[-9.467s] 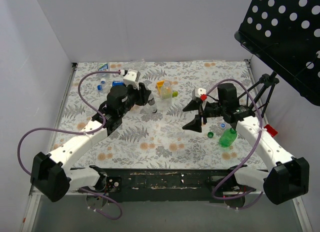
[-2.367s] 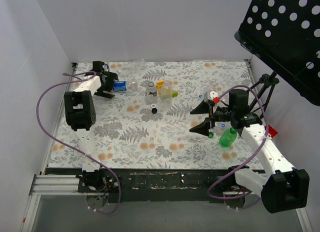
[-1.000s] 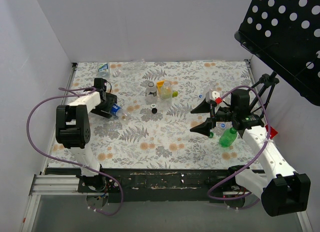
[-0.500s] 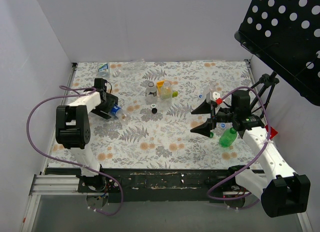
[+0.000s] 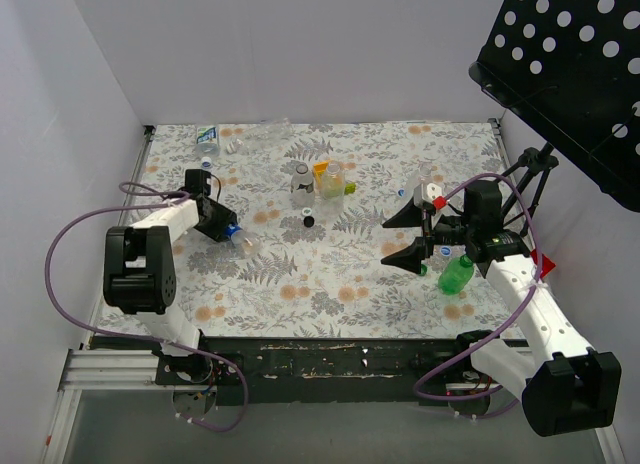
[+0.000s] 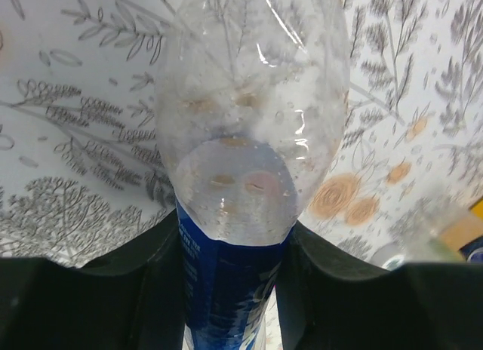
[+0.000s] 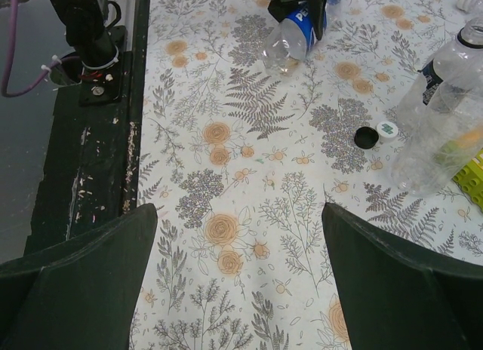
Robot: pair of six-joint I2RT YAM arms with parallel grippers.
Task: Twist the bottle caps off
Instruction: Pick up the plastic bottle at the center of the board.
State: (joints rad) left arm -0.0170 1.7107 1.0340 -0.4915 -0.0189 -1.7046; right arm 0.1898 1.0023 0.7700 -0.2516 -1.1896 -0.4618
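Left gripper clamps the lying bottle at left; right gripper hovers open at right: hold firmly, presenting the base toward centre.

Two arms on show: the left arm and right arm both wear white shells with bulky black joint housings. A purple cable loops off each. The fingers are dark, matte wedges. A white block with a red patch tops the right wrist.
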